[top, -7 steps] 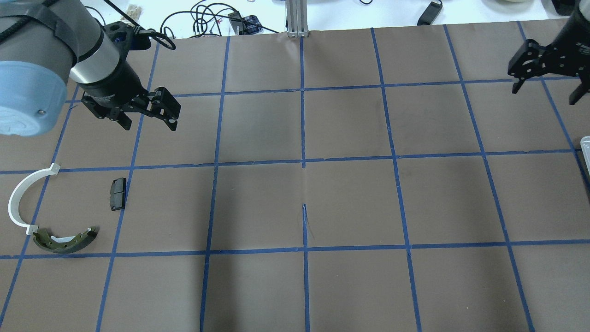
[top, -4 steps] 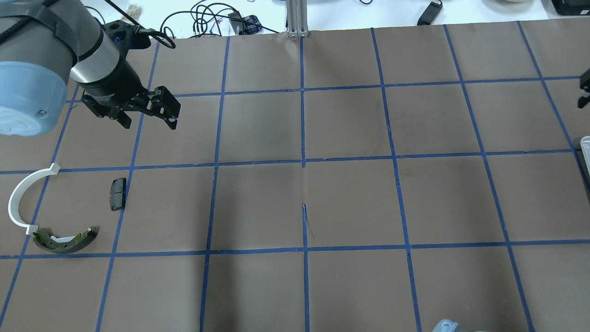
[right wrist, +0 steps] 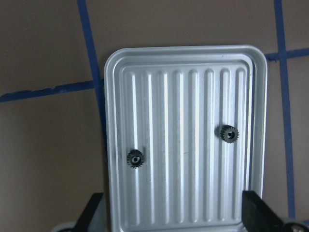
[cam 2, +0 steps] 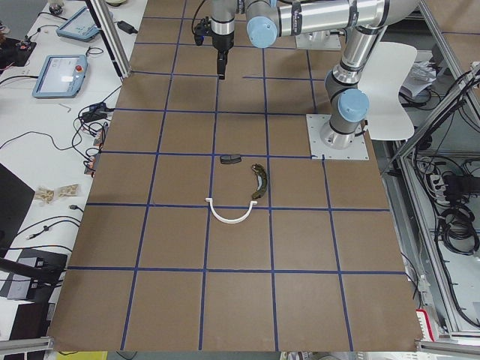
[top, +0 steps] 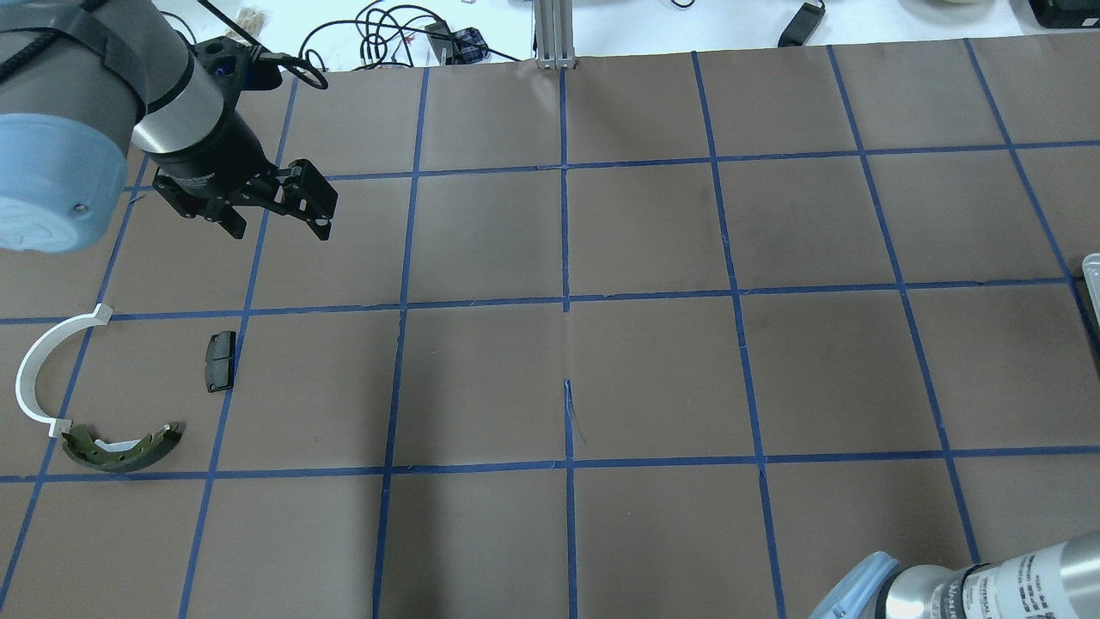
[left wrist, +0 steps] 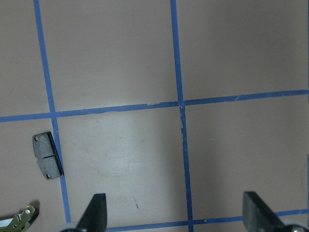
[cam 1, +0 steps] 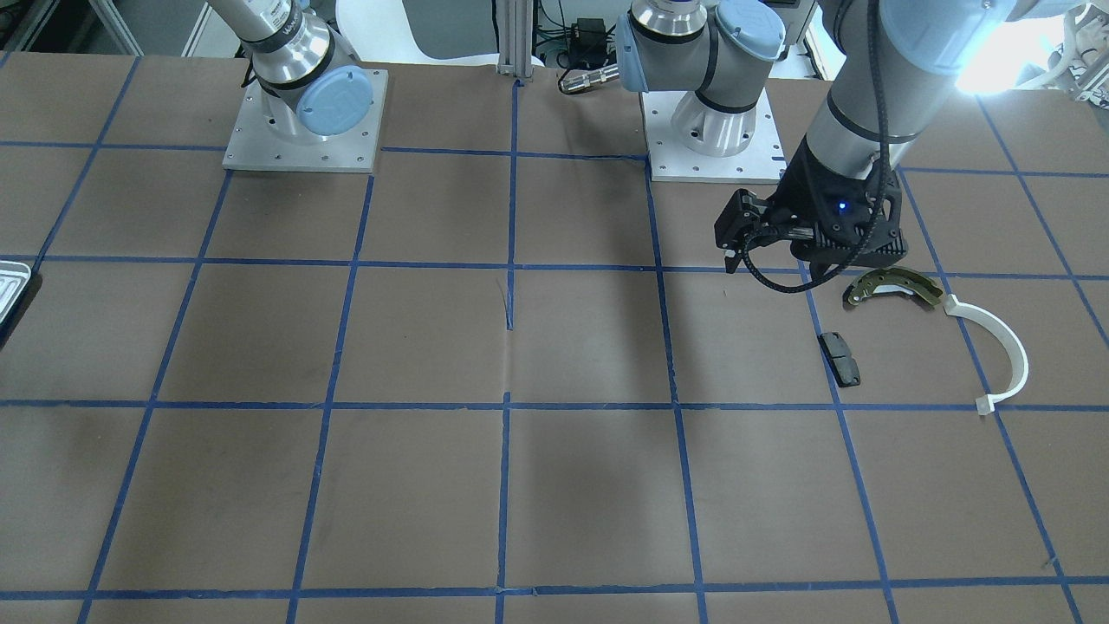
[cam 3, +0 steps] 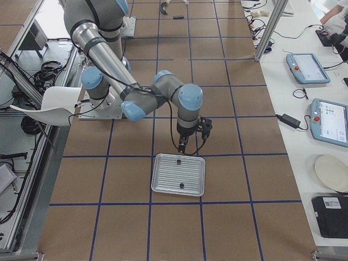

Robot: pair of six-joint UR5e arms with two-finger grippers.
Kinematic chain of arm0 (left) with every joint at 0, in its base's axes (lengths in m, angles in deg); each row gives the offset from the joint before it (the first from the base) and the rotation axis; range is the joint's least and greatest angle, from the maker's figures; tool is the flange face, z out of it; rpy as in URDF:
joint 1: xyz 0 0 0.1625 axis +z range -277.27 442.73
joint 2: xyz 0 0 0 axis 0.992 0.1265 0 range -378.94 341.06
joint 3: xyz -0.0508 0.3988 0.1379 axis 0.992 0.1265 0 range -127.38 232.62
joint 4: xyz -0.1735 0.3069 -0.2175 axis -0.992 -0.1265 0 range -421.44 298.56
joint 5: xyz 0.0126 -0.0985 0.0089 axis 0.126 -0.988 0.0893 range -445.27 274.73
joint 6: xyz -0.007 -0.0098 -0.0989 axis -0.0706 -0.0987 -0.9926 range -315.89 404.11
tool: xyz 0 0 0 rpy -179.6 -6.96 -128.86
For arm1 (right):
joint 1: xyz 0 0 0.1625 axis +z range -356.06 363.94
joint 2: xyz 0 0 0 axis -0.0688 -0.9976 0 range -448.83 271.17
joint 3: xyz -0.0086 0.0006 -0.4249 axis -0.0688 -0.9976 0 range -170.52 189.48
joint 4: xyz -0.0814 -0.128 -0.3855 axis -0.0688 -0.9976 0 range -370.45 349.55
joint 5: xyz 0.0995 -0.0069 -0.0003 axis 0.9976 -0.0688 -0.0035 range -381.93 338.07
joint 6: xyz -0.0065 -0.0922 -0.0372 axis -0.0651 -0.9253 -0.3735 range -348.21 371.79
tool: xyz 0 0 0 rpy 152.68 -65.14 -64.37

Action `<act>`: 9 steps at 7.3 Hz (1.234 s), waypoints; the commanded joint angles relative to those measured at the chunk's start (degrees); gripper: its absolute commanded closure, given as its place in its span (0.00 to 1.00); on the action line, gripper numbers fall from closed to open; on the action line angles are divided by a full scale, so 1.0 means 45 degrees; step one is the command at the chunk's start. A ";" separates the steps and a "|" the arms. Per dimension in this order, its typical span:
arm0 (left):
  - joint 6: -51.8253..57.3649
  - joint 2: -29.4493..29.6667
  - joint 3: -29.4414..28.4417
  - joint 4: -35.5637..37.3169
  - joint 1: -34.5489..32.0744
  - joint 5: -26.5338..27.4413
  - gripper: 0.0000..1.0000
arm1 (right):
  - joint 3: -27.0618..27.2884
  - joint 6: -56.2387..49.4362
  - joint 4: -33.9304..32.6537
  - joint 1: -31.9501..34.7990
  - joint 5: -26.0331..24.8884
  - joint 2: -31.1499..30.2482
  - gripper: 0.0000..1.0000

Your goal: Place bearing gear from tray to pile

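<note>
A ridged silvery tray [right wrist: 183,96] lies on the brown table at its right end; it also shows as the tray [cam 3: 178,175] in the exterior right view. Two small dark bearing gears lie in it, one [right wrist: 134,159] on the left and one [right wrist: 229,134] on the right. My right gripper [right wrist: 176,217] hangs open above the tray's near edge, holding nothing. The pile lies at the far left: a brake shoe [top: 120,451], a white half-ring [top: 34,370] and a black pad [top: 219,361]. My left gripper [top: 277,225] hovers open beyond the pile, empty.
Blue tape lines divide the brown table cover [top: 567,344] into squares. Cables [top: 387,39] and an aluminium post [top: 554,34] stand past the far edge. The right arm's elbow [top: 945,589] fills the overhead view's bottom right corner. Both arm bases [cam 1: 303,121] sit at the robot's side.
My right gripper has swung out of the overhead view past its right edge, and the right arm's elbow has come in at the bottom right. The left arm has stayed put.
</note>
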 commanded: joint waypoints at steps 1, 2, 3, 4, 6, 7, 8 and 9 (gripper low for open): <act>0.0007 0.0003 0.0000 0.0001 0.0019 -0.0001 0.00 | 0.0035 -0.3801 -0.1178 -0.0475 0.0611 0.0966 0.00; -0.0012 -0.0016 0.0000 0.0001 -0.0001 -0.0001 0.00 | 0.0016 -0.5383 -0.1410 -0.0475 0.0495 0.1335 0.00; 0.0007 0.0003 0.0000 0.0001 0.0019 -0.0001 0.00 | 0.0016 -0.7062 -0.1413 -0.0494 0.0397 0.1764 0.00; 0.0007 0.0003 0.0000 0.0001 0.0019 -0.0001 0.00 | 0.0016 -0.8683 -0.1413 -0.0514 0.0396 0.1827 0.03; 0.0007 0.0003 0.0000 0.0001 -0.0001 -0.0001 0.00 | 0.0035 -1.0743 -0.1896 -0.0746 0.0415 0.2001 0.09; 0.0027 0.0003 0.0019 0.0001 -0.0001 -0.0001 0.00 | 0.0035 -1.0808 -0.2404 -0.0806 0.0396 0.2274 0.09; 0.0027 0.0023 0.0039 0.0020 0.0019 -0.0001 0.00 | 0.0055 -1.0809 -0.3144 -0.0981 0.0416 0.2470 0.11; 0.0027 -0.0016 0.0000 -0.0019 0.0019 -0.0001 0.00 | 0.0055 -1.0848 -0.3422 -0.1021 0.0454 0.2704 0.13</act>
